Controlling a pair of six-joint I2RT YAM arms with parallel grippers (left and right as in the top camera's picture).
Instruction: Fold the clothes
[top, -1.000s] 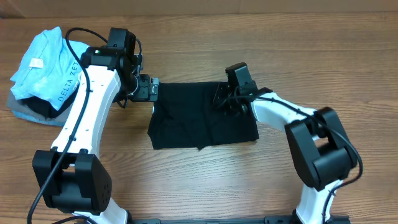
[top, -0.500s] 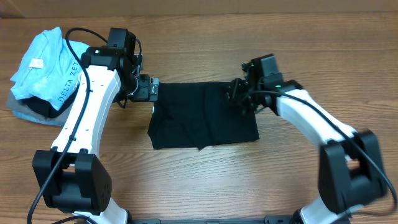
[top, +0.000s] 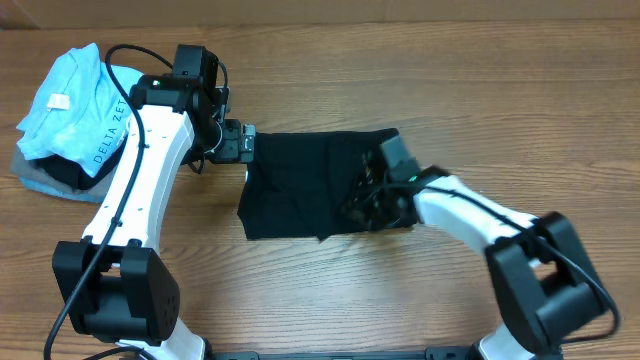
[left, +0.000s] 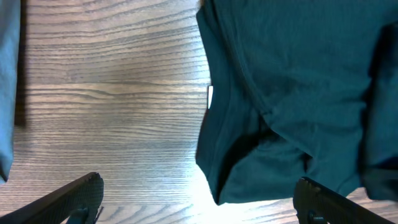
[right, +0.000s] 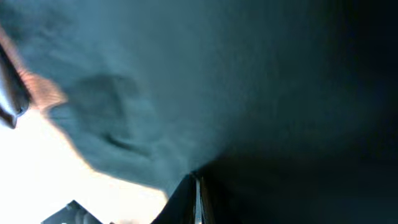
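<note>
Shirt: black T-shirt (top: 300, 185), centre of the desk (top: 300, 300), long axis left-right in the overhead frame.
Right end effector (top: 366, 205): down on the shirt's lower-right part; nearer arm; closed.
Left end effector (top: 243, 146): spread wide, empty, just beside the shirt's upper-left corner.

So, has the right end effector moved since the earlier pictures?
Yes. The right end effector went from the far edge of the black T-shirt toward its near right corner; the left end effector stayed put.
</note>
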